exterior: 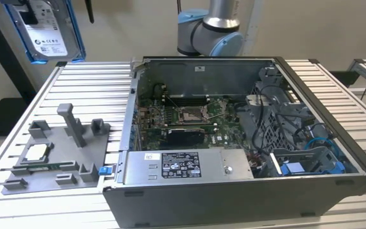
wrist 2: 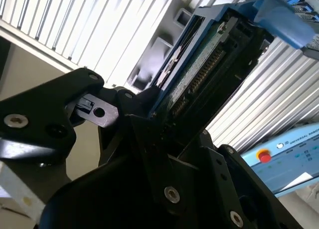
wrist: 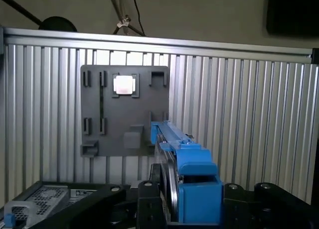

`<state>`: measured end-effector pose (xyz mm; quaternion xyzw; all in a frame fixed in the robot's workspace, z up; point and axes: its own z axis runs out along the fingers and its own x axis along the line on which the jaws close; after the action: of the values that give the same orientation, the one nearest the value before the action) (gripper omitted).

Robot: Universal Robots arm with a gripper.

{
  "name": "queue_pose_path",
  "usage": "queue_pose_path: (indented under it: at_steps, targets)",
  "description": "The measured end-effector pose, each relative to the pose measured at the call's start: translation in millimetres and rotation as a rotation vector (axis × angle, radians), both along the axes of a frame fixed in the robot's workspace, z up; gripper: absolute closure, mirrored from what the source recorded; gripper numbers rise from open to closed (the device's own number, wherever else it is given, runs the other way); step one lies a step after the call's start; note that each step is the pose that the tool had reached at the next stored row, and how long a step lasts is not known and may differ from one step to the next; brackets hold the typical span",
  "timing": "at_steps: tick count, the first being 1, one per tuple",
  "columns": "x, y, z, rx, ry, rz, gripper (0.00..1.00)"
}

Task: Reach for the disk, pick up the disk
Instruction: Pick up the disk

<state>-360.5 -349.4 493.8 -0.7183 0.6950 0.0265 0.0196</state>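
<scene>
Exterior view has the disk (exterior: 48, 31) hanging upright, label outward, high above the table's (exterior: 87, 90) far corner on the exterior view's left. It is well clear of the grey fixture (exterior: 55, 157) and the open computer case (exterior: 234, 143). In the first wrist view the fingers (wrist: 148, 194) sit clamped on either side of its blue-framed edge, probably to stop it swinging. The wrist is raised and looks down on the fixture, and an arm joint (exterior: 208, 33) shows behind the case.
</scene>
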Motion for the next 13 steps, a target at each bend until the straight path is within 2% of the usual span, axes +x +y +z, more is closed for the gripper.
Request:
queue_pose_path:
  at_steps: [13]
  targets:
    - [46.2,0.0,0.0,0.0,0.0021,0.0,1.0]
